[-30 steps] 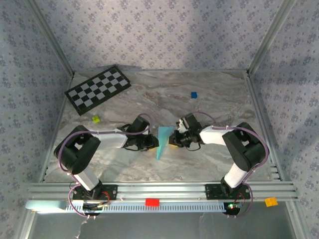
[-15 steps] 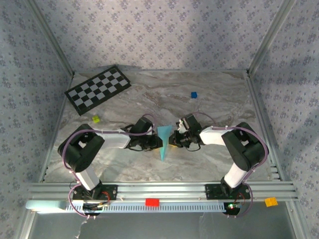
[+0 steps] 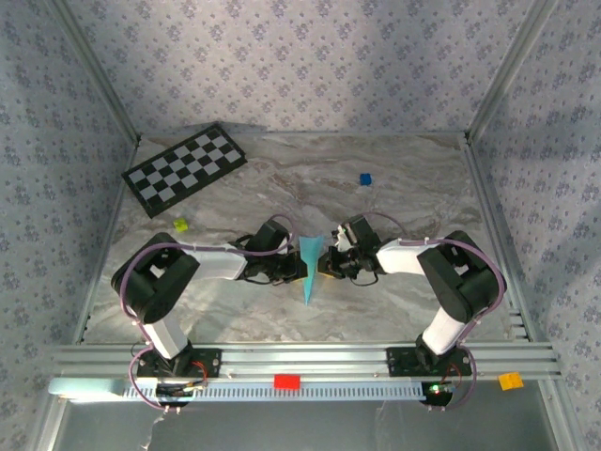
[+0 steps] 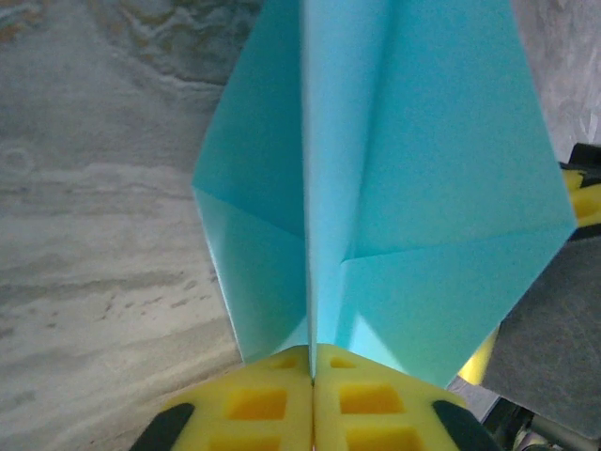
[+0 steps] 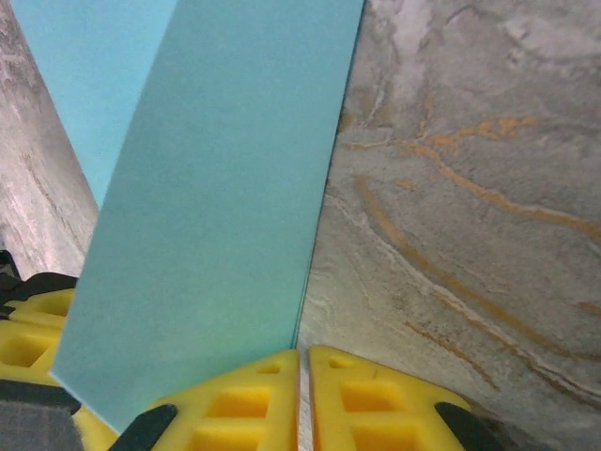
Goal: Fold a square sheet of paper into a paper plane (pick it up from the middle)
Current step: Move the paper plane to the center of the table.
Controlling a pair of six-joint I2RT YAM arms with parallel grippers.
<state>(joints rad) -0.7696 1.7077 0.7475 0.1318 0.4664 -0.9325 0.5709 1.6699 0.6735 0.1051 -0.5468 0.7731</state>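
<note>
Left wrist: left end effector point(image 4: 313, 376) pads pressed together on paper plane point(image 4: 394, 169) centre crease; right end effector point(image 5: 300, 362) sits beside opposite flap, not gripping it.

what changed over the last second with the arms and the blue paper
The left gripper slid right toward the right gripper and shut on the paper plane, which now looks narrower from above, a slimmer dart. The right gripper stayed beside the plane's other side, in the same place. The checkerboard and small blue cube stayed put.
</note>
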